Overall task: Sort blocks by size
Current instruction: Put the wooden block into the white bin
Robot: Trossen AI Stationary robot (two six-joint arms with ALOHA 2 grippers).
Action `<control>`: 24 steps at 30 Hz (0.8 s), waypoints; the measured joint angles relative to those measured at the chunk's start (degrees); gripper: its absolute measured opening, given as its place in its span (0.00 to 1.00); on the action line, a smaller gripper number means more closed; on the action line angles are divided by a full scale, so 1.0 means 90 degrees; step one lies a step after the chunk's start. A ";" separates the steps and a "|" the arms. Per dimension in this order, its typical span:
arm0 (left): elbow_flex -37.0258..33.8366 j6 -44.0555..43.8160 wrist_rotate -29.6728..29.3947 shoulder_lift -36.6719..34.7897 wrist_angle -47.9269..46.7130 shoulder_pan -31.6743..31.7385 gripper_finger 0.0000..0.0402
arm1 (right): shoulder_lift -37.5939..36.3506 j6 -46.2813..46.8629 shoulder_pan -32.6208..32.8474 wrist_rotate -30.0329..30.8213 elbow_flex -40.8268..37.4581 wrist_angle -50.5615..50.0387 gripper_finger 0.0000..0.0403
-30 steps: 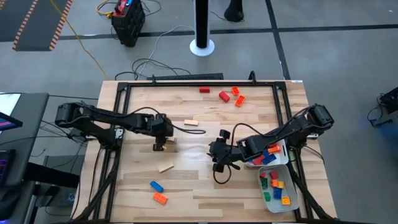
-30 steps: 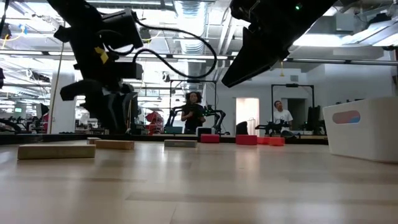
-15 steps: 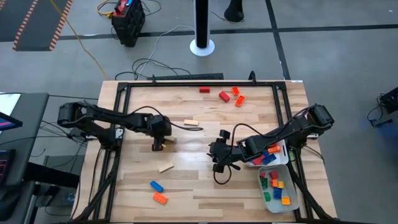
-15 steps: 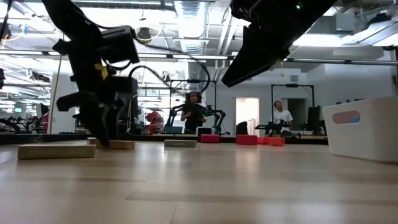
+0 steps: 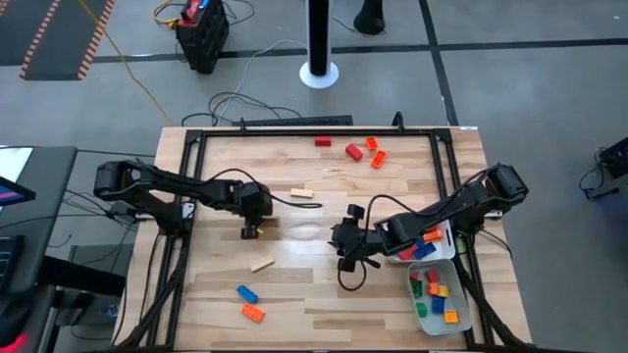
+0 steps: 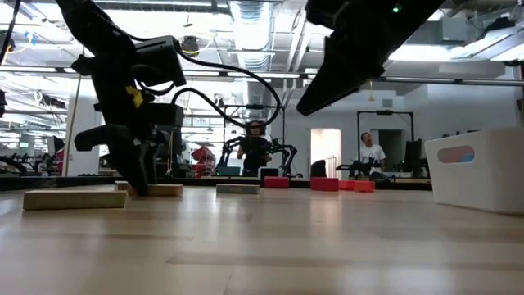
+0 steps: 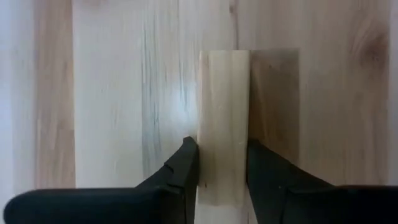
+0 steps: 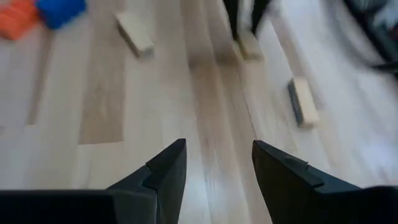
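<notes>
— Status on my left gripper (image 7: 222, 163)?
— Its dark fingers (image 7: 180, 168) pinch the oblong tan wooden block (image 7: 224, 124) from both sides, down at the wooden table (image 5: 294, 284), left of centre. Another tan block (image 5: 261, 263) lies just below it, a blue brick (image 5: 246, 293) and an orange brick (image 5: 253, 313) nearer the front edge.
— And my right gripper (image 8: 214, 165)?
— Spread apart and empty, hanging above mid-table beside the white plastic trays (image 5: 468, 312) where the sorted coloured blocks (image 5: 435, 296) sit
</notes>
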 joint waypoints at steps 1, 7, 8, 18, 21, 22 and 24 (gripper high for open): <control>-0.0013 -0.0007 -0.0006 -0.0098 0.0097 -0.0035 0.24 | -0.0076 -0.0098 0.0030 0.0002 0.0000 -0.0026 0.52; 0.0007 -0.0075 0.0308 -0.0622 0.1377 -0.0217 0.24 | -0.0262 -0.1721 0.0506 0.1183 0.0007 0.0580 0.52; 0.0007 -0.0109 0.0462 -0.0622 0.1708 -0.0224 0.24 | -0.0178 -0.2260 0.0560 0.1383 0.0007 0.0843 0.52; 0.0021 -0.0621 0.1861 -0.0384 0.3895 -0.0452 0.24 | 0.0281 -0.4748 0.0283 0.1290 0.0002 0.2601 0.62; 0.0019 -0.0779 0.1872 -0.0379 0.4052 -0.0555 0.24 | 0.0284 -0.5132 0.0185 0.1013 0.0000 0.2606 0.63; 0.0019 -0.0862 0.1878 -0.0379 0.4091 -0.0583 0.24 | 0.0284 -0.5266 0.0162 0.0952 0.0000 0.2623 0.63; 0.0019 -0.0964 0.1932 -0.0382 0.4123 -0.0634 0.24 | 0.0284 -0.5488 0.0134 0.0901 0.0000 0.2698 0.63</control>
